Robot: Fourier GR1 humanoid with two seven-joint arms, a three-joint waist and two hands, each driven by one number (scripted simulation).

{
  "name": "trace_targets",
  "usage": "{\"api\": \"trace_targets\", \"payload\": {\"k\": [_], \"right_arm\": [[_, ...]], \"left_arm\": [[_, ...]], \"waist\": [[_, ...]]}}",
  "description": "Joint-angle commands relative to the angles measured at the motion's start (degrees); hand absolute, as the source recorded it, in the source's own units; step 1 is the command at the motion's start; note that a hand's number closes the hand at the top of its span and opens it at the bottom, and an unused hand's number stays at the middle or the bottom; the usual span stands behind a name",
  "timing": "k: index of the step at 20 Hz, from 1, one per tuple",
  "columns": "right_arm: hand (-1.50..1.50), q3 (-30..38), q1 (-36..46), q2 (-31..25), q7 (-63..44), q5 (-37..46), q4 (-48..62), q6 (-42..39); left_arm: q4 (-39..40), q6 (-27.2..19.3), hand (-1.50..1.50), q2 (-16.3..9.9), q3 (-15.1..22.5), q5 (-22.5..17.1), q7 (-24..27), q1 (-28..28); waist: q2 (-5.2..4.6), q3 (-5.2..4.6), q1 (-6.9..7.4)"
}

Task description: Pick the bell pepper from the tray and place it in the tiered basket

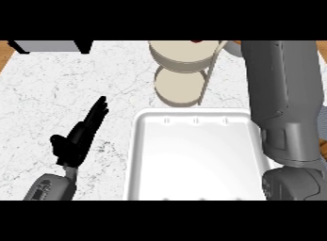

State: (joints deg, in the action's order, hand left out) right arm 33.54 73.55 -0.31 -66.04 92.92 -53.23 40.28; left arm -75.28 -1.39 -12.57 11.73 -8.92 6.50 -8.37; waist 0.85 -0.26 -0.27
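Nearest, at the lower left, the left hand [79, 136] rests over the marble counter [34, 99] with its fingers straight and pressed together, pointing up and away, holding nothing. Just to the right of those fingers lies the white tray [193, 155], and its bare floor shows no bell pepper; nothing sits in it at all.

Along the tray's right side the right forearm [284, 103] runs from the lower edge up towards the far end of the counter, reaching out to the top of the view. The right hand itself does not show, so whether its fingers are spread or curled round anything cannot be told.

Farther off, beyond the left fingertips and past the tray's far rim, stands the tiered basket [183, 70], two round pale shelves one above the other. At the upper shelf's far edge a small red speck [196, 41] peeks in; it may be the bell pepper, but too little shows to be sure.

Judging from the empty tray and the arm stretched to the basket, the pick seems done and the placing seems under way or nearly finished; release is unconfirmed.
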Motion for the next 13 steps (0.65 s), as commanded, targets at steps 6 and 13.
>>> {"api": "trace_targets", "payload": {"k": [6,13], "right_arm": [[-1.5,-3.8,-6.5,0.3,-12.1,9.4,-20.8,1.9],[-1.5,-9.1,-12.8,0.3,-11.1,6.1,-35.3,-9.0]], "left_arm": [[-0.1,0.2,0.0,-0.6,-0.6,-0.4,-0.9,2.0],[0.9,0.6,0.0,-1.4,-1.5,-0.7,-0.4,2.8]], "waist": [[1.49,0.16,-1.88],[2.73,0.14,-3.62]]}}
